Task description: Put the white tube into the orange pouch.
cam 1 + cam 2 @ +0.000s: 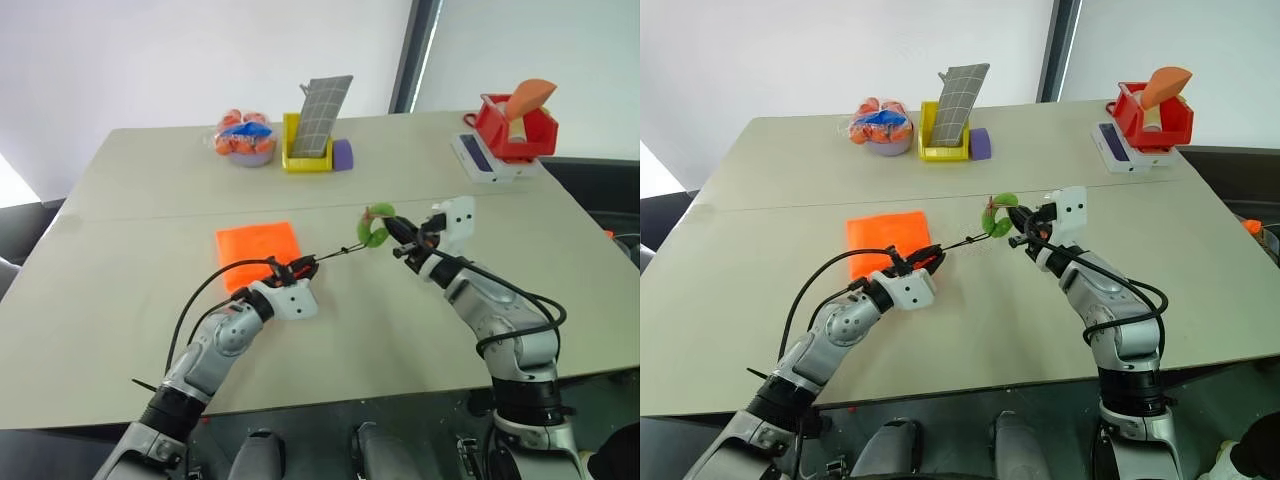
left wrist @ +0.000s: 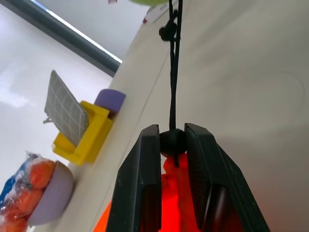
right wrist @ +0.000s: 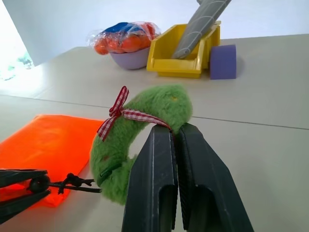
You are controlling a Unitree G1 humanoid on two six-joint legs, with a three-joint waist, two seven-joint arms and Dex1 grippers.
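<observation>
The orange pouch (image 1: 258, 250) lies flat on the worktop (image 1: 120, 300), soft and light, likely to slide if tugged. The left gripper (image 2: 173, 145) has its fingers closed on the black cord stopper (image 2: 172, 143) at the pouch mouth; the right gripper (image 3: 175, 145) has its fingers shut on the green fuzzy ring (image 3: 145, 130), cord (image 1: 340, 253) taut between. The white tube cannot be made out

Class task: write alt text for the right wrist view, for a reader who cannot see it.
The right claw, shut, pinches a fuzzy green ring tied with a red checked bow; a black cord runs from it to the left claw at the orange pouch. Behind stand a yellow bin, a purple block and a bowl of bagged orange balls.
</observation>
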